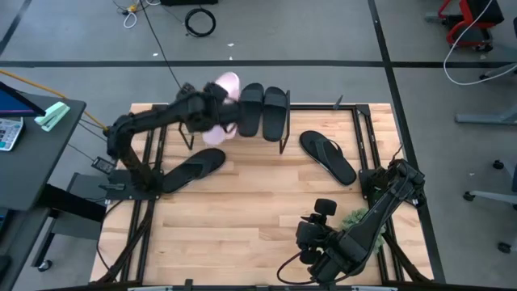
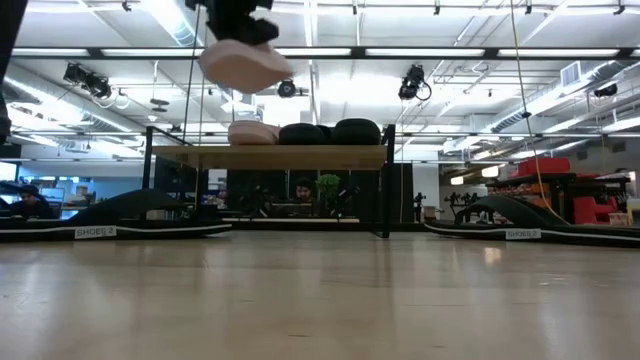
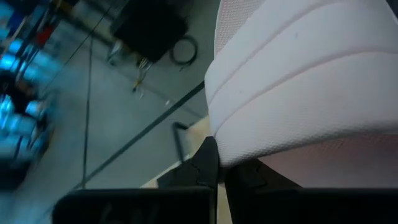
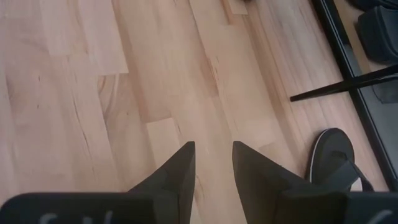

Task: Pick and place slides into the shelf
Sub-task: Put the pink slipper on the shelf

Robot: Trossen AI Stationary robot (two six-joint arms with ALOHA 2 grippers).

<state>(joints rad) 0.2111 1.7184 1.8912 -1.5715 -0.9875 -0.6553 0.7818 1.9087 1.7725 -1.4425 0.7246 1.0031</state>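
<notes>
— Left gripper (image 1: 212, 95)?
— Clamped on a pale pink slide (image 1: 227, 84), held in the air above the shelf's (image 1: 339, 106) left end. Seen from the table-top camera as a pink slide (image 2: 243, 62) hanging under the gripper (image 2: 240, 22), clear of the shelf board (image 2: 270, 156). Filling the upper right of the left wrist picture (image 3: 305, 87), with one dark finger (image 3: 205, 165) pressed against its underside.

— Already on the shelf?
— A second pink slide (image 1: 212, 133), partly hidden beneath the left arm, resting on the board at the left (image 2: 252, 132). Just beside it, two black slides (image 1: 264, 111), side by side and touching, toes toward the far edge; from the low camera, two dark humps (image 2: 330, 132) on the right half of the board.

— Still on the table?
— Two black flip-flops. One (image 1: 192, 169) lying flat at the left, near the base of the left arm, angled across the planks. The other (image 1: 328, 156) lying flat to the right, in front of the shelf, well apart from the first. Low camera: one at each edge, left (image 2: 110, 222) and right (image 2: 535, 222).

— Right gripper (image 1: 323, 208)?
— Parked well above the near right of the wooden table (image 1: 242, 218), holding nothing. Fingers (image 4: 171, 174) parted a little over bare planks, a flip-flop (image 4: 333, 158) off to one side.
</notes>
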